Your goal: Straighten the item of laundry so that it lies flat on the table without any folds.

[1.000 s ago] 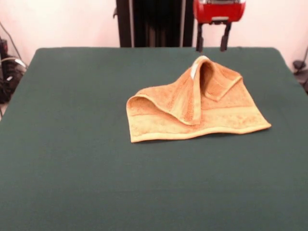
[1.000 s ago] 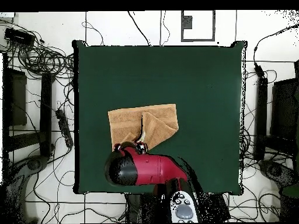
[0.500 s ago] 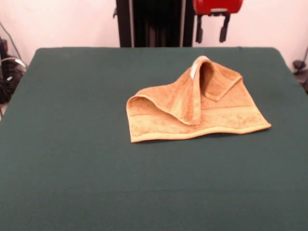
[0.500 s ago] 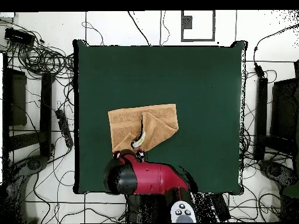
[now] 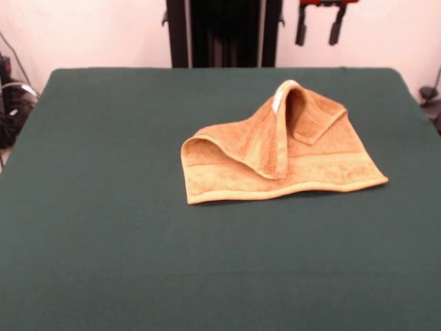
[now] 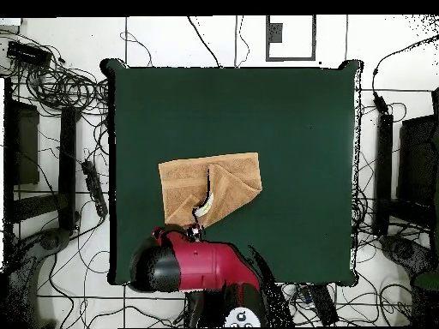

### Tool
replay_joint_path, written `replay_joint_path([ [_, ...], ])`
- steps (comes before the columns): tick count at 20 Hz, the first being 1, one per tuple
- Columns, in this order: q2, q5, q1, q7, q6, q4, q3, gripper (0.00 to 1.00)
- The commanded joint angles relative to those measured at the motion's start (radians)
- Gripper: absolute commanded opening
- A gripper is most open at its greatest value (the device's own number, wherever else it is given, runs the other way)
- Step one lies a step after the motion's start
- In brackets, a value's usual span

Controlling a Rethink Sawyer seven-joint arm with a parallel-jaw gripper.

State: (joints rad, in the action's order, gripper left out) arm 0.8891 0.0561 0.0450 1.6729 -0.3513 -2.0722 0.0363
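The orange-tan towel [image 5: 275, 162] lies right of the middle of the green table [image 5: 103, 207]. It is folded over itself, with one part pushed up into a peak at its far side that shows a white tag [image 5: 278, 98]. My gripper [image 5: 318, 31] hangs open and empty at the top edge, above and behind the towel's peak and clear of it. In the overhead view the towel [image 6: 210, 188] lies left of the middle of the table [image 6: 291, 128]. There the red arm [image 6: 193, 266] covers the table's near edge and the gripper tips [image 6: 194, 230] show just below the towel.
The black pedestal [image 5: 220, 34] stands behind the table's far edge. Cables [image 6: 60, 81] and dark equipment [image 6: 21, 146] lie on the floor on both sides of the table. A dark-framed white rectangle sits beyond the far edge.
My gripper has let the towel's peak stand and has risen and drawn back toward the pedestal, shifting a little right in the front view. The towel has not moved.
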Motion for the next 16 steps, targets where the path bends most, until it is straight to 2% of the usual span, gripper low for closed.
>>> replay_joint_path([
  [1, -0.051, -0.068, 0.06, 0.214, -0.218, 0.218, -0.006, 1.0],
  [6, -0.14, -0.078, 0.025, 0.165, -0.212, 0.332, -0.068, 1.0],
  [16, -0.287, -0.082, -0.019, 0.124, -0.057, 0.409, -0.134, 1.0],
])
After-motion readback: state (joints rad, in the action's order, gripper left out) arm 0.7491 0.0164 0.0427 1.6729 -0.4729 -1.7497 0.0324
